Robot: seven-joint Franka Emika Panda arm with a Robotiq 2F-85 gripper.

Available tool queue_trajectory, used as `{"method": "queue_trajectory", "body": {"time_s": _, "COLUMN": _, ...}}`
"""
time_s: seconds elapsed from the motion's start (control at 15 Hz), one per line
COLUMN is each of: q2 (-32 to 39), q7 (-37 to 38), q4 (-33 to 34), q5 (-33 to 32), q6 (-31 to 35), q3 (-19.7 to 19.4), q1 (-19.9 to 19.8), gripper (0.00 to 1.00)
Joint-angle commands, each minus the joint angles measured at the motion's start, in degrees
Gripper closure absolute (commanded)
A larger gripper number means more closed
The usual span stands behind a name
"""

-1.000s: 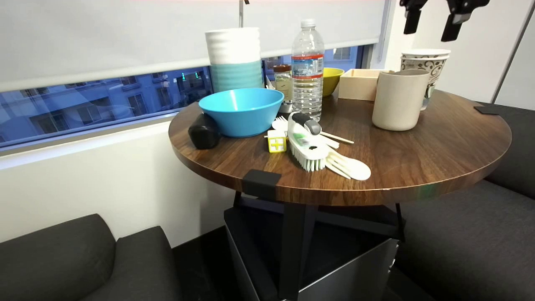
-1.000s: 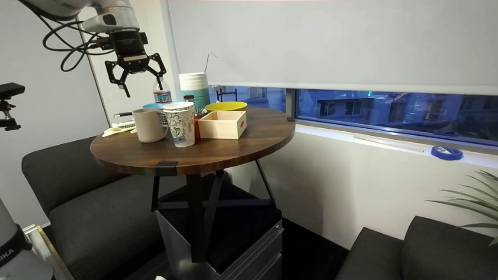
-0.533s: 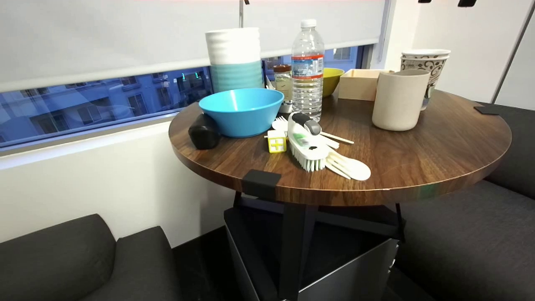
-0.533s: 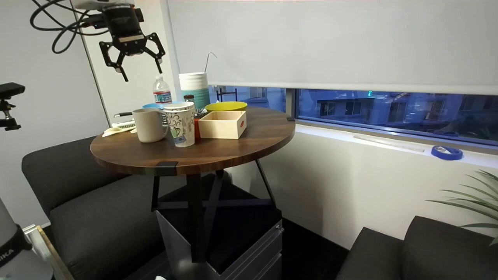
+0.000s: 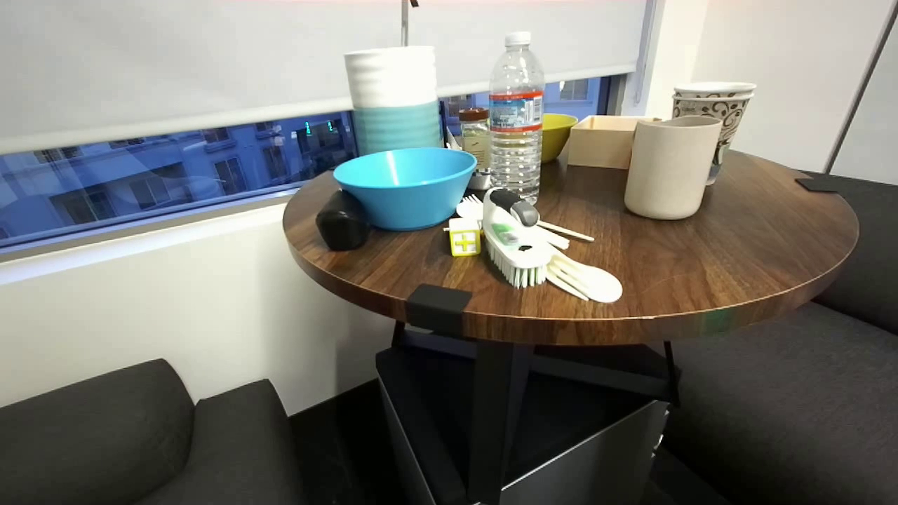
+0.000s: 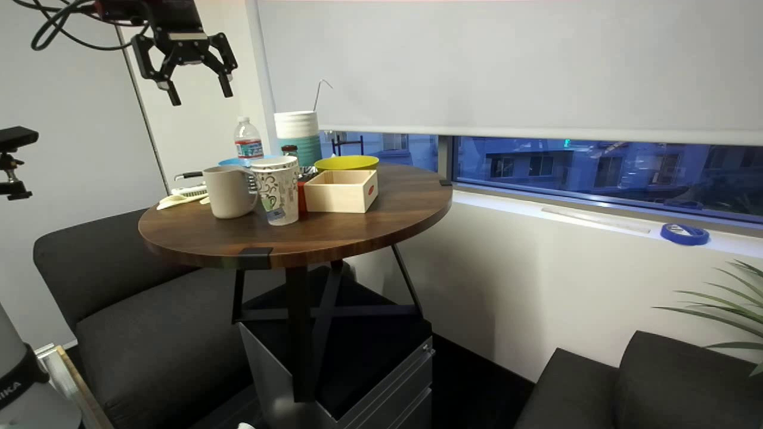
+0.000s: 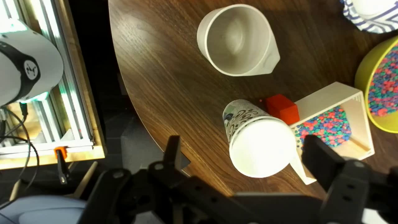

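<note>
High over the round wooden table, my gripper hangs open, fingers pointing down, holding nothing. In the wrist view a stack of patterned paper cups appears between the spread fingers of the gripper, well below them. A red block sits beside the cups, against a pale wooden box with coloured bits inside. The right finger hides part of that box. A beige mug stands upright and looks empty. To the right is a yellow bowl, also holding coloured bits.
Elsewhere on the table are a water bottle, a blue bowl, a scrub brush on plastic cutlery, a small yellow-and-white toy and a tall white-and-teal container. The robot's base shows beyond the table edge.
My gripper has risen and shifted a little left in an exterior view; at another view's top right it has gone out of frame. Its jaws stay open. The table's things have not moved.
</note>
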Motion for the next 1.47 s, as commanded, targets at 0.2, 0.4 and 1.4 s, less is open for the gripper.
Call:
{"method": "queue_trajectory", "body": {"time_s": 0.2, "q2": 4.0, "q7": -18.1, "q4": 5.6, "q5": -1.8, "q6": -1.5, "q3": 0.8, "q1": 1.4, "gripper": 0.0}}
{"method": "queue_trajectory", "body": {"time_s": 0.4, "q2": 5.5, "q7": -26.9, "q4": 7.1, "q5": -1.5, "q6": -1.8, "q3": 0.6, "q1": 1.8, "gripper": 0.0}}
{"method": "queue_trajectory", "body": {"time_s": 1.4, "q2": 9.4, "q7": -59.0, "q4": 9.8, "q5": -3.8, "q6": -2.0, "q3": 1.2, "q1": 1.3, "gripper": 0.0}}
